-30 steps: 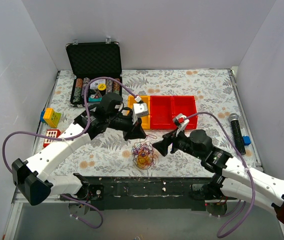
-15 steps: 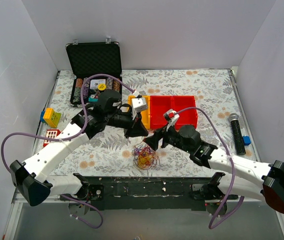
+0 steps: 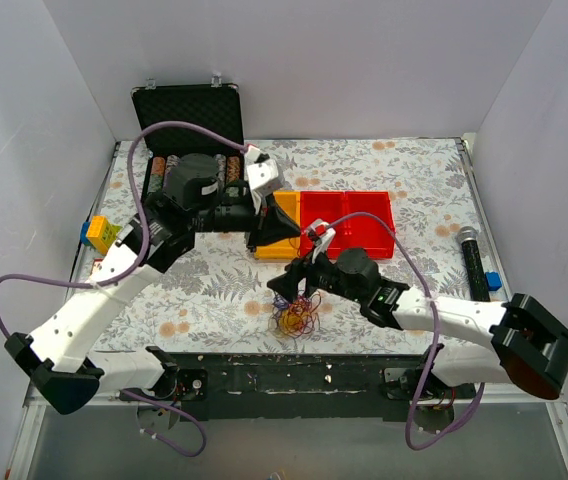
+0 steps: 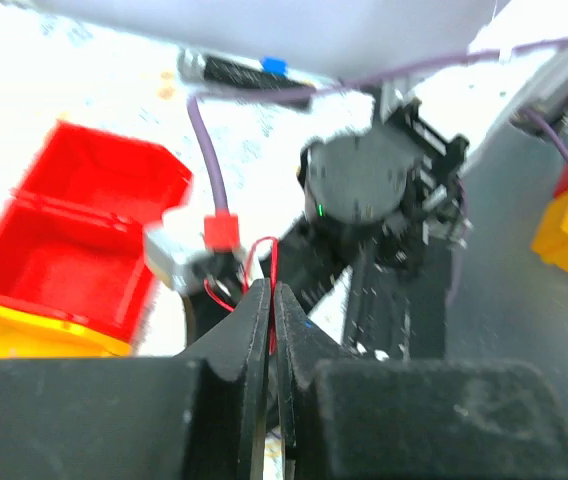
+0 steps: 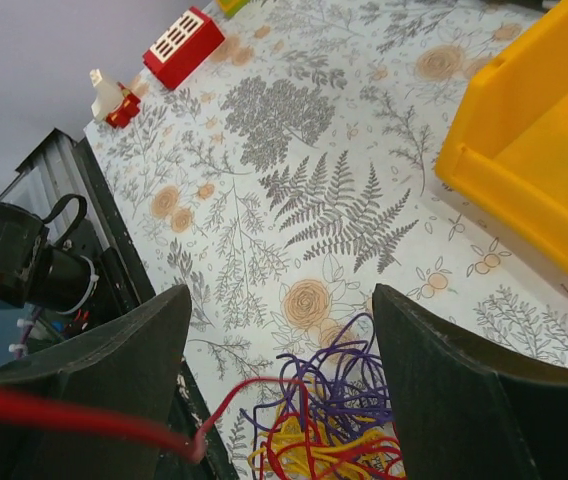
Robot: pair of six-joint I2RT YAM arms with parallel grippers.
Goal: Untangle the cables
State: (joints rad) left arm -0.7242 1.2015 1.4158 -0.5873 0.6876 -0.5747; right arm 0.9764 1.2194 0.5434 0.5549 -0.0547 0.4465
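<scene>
The cables (image 3: 294, 316) are a small tangle of red, yellow and purple wires near the table's front edge. My left gripper (image 3: 269, 232) is raised above and behind the tangle. In the left wrist view it (image 4: 272, 292) is shut on a red wire (image 4: 273, 262) that passes between the jaws. My right gripper (image 3: 284, 292) hovers over the tangle's far left side with its jaws wide open. In the right wrist view it (image 5: 280, 295) has the tangle (image 5: 349, 425) lying between the open fingers. A slack red wire (image 5: 64, 418) crosses its lower left corner.
Red bins (image 3: 349, 222) and a yellow bin (image 3: 269, 248) stand behind the tangle. An open black case (image 3: 189, 120) is at the back left. A yellow block (image 3: 102, 234) and a red toy (image 3: 104, 270) lie at the left. A black cylinder (image 3: 472, 262) lies at the right.
My left gripper has lifted up and back with the red wire in it. My right gripper has moved left and forward to over the tangle.
</scene>
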